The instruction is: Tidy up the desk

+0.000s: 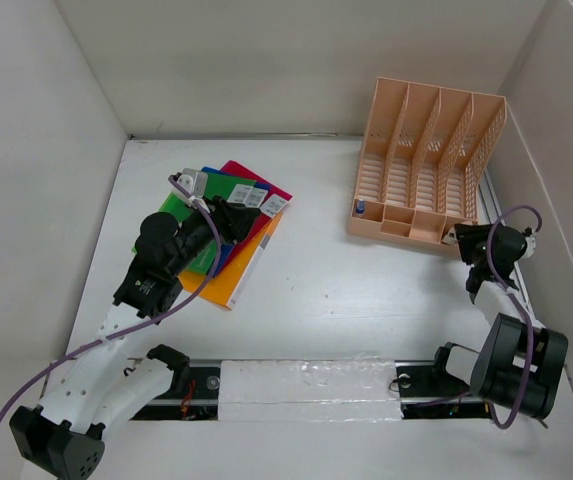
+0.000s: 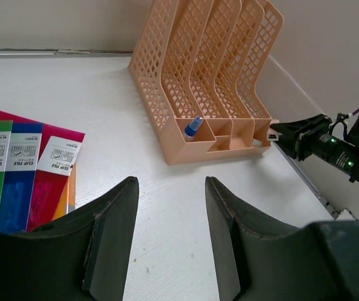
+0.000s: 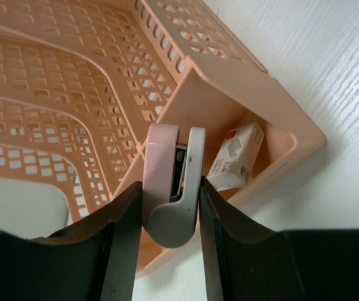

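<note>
The white desk (image 1: 326, 290) carries a fanned stack of folders (image 1: 251, 205), green, blue, red and orange, at the left. My left gripper (image 1: 228, 218) hovers over their right edge, open and empty; in the left wrist view (image 2: 171, 183) bare desk shows between its fingers and the folders (image 2: 22, 169) lie to the left. My right gripper (image 1: 463, 240) is shut on a pink and white stapler (image 3: 170, 182), held at the right front compartment of the peach file rack (image 1: 426, 150).
A small white box (image 3: 234, 157) lies in that front compartment. A blue-capped item (image 2: 193, 125) stands in the rack's left front compartment. White walls close three sides. A taped rail (image 1: 306, 380) runs along the near edge between the arm bases.
</note>
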You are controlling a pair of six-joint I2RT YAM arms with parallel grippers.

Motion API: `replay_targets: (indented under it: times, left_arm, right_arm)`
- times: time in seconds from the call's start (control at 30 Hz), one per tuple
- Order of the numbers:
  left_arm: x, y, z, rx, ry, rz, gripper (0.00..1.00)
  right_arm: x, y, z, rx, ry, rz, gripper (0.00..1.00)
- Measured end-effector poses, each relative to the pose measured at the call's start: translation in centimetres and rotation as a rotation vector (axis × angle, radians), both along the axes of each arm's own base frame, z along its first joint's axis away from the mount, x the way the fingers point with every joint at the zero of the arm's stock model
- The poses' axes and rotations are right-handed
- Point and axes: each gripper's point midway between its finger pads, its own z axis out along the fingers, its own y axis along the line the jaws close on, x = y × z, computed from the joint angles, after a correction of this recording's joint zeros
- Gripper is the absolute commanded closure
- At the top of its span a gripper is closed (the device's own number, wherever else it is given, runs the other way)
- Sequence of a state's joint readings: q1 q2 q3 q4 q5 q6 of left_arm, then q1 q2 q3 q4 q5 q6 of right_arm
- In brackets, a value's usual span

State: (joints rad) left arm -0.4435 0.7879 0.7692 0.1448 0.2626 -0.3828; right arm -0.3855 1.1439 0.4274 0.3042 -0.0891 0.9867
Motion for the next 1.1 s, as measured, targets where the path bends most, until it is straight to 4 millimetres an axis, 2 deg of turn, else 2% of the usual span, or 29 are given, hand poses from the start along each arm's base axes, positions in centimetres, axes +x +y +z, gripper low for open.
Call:
replay_targets:
  times: [0.23, 0.47, 0.7, 0.77, 0.93, 1.1]
  left_arm:
    - [0.0, 0.0, 0.0, 0.0, 0.0, 0.0, 0.58]
    - [0.0, 0.0, 0.0, 0.0, 0.0, 0.0, 0.58]
    - [0.0, 0.0, 0.0, 0.0, 0.0, 0.0, 0.58]
    - [0.0, 0.0, 0.0, 0.0, 0.0, 0.0, 0.58]
    - [0.0, 0.0, 0.0, 0.0, 0.0, 0.0, 0.58]
    - [0.0, 0.0, 0.0, 0.0, 0.0, 0.0, 0.58]
  right_arm:
    - [0.9, -0.3, -0.6, 0.081, -0.028, 0.003, 0.71]
    - [1.4, -0.7, 0.2, 0.11, -0.071, -0.013, 0.57]
    - [1.4, -0.7, 0.3, 0.129, -0.089, -0.026, 0.55]
    - [1.2, -0.6, 0.0, 0.137, -0.086, -0.03, 0.5]
    - [0.8, -0.4, -0.8, 0.15, -0.076, -0.037, 0.49]
    - [0.7, -0.4, -1.0, 0.162, -0.076, -0.045, 0.39]
